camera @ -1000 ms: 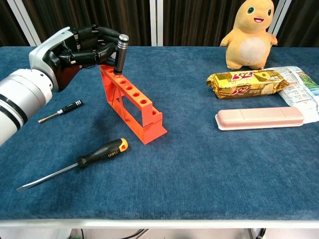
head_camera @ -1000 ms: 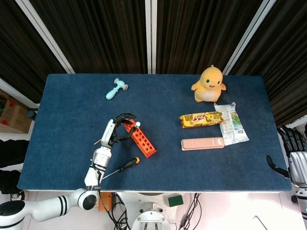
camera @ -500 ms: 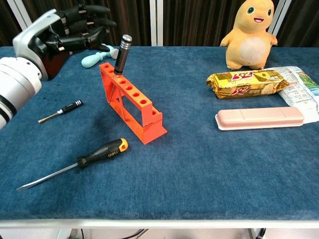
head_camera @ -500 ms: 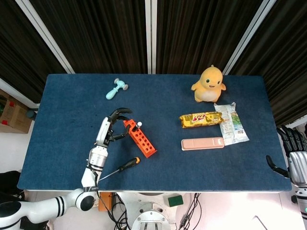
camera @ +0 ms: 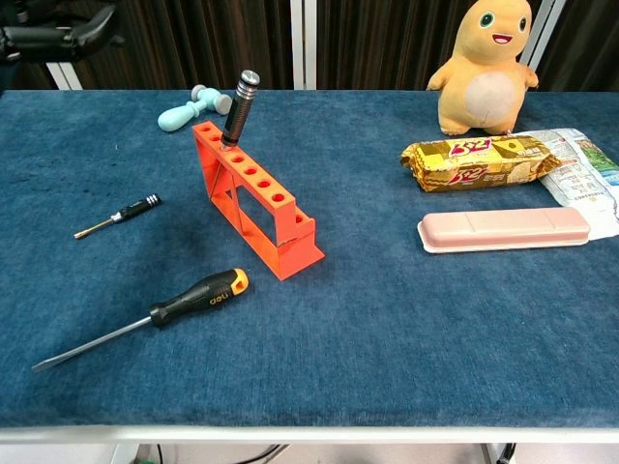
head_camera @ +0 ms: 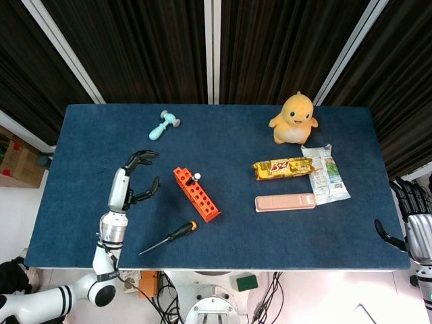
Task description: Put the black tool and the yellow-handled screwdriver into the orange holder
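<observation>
On the worktop (camera: pixel 406 329), nearest the robot, the screwdriver (camera: pixel 155 314) lies flat with its tip pointing left, well apart from both hands. Just beyond it stands the holder (camera: pixel 253 198), with the black tool (camera: pixel 237 106) upright and slightly tilted in a hole near its far end. A small bit driver (camera: pixel 118 216) lies to the left. The left hand (head_camera: pixel 133 181) hovers left of the holder, its fingers (head_camera: pixel 145 156) spread and holding nothing, clear of the tool. The right hand (head_camera: pixel 413 219) waits off the right edge, fingers apart, empty. Farther back sit a pink case (camera: pixel 503 229), a snack bar (camera: pixel 474 161), a toy hammer (camera: pixel 193 104) and a duck toy (camera: pixel 486 63).
</observation>
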You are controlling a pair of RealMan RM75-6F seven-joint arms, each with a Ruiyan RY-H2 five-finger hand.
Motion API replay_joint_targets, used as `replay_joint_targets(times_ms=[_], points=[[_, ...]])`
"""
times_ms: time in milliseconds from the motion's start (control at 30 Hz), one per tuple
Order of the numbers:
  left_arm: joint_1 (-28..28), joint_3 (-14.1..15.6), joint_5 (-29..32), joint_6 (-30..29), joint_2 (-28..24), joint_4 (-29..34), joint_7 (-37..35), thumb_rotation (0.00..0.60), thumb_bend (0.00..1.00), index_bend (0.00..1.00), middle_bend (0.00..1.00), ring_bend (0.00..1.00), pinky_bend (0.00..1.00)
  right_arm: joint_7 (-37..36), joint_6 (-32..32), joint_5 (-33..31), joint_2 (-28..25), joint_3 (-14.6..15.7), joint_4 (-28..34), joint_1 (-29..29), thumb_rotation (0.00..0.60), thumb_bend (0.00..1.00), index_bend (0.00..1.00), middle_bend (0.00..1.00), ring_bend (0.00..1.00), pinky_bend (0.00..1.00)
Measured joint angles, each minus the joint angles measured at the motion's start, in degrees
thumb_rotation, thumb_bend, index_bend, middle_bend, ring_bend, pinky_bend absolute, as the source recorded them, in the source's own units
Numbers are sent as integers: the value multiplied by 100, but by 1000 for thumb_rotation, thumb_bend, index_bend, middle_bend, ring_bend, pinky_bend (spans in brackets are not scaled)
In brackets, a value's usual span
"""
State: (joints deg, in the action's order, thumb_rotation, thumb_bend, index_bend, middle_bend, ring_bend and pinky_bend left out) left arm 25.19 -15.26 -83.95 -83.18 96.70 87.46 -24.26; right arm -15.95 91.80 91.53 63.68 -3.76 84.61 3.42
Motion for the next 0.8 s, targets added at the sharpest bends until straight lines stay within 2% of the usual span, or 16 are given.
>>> replay_joint_targets(times_ms=[200, 333, 467, 600, 700, 800], points=[[-366, 529, 215, 74, -460, 428, 1302, 600, 327, 395, 318, 216, 360, 14, 11, 32, 5, 16, 5, -4, 600, 339, 0, 0, 0, 0], [-469, 908, 510, 471, -775, 772, 2216, 600, 256, 398, 323, 220, 358, 18, 53, 57, 5, 25, 16, -20, 600, 339, 0, 0, 0, 0], [-497, 1241, 778, 882, -967, 1079, 3095, 600, 245, 398, 323, 220, 360, 5, 74, 49, 3, 20, 13, -33, 600, 339, 0, 0, 0, 0], [-497, 1502, 920, 1155, -914, 1237, 3812, 599, 245, 399, 326, 219, 360, 22, 50, 48, 12, 23, 9, -24, 600, 338, 0, 0, 0, 0], [-480, 1539, 897, 1182, -720, 1186, 4031, 594, 245, 399, 328, 219, 361, 28, 45, 50, 14, 25, 15, -21, 600, 339, 0, 0, 0, 0], [-454, 1567, 867, 1213, -538, 1147, 4298, 564, 241, 400, 329, 219, 361, -1, 58, 32, 11, 11, 9, -25, 600, 339, 0, 0, 0, 0]])
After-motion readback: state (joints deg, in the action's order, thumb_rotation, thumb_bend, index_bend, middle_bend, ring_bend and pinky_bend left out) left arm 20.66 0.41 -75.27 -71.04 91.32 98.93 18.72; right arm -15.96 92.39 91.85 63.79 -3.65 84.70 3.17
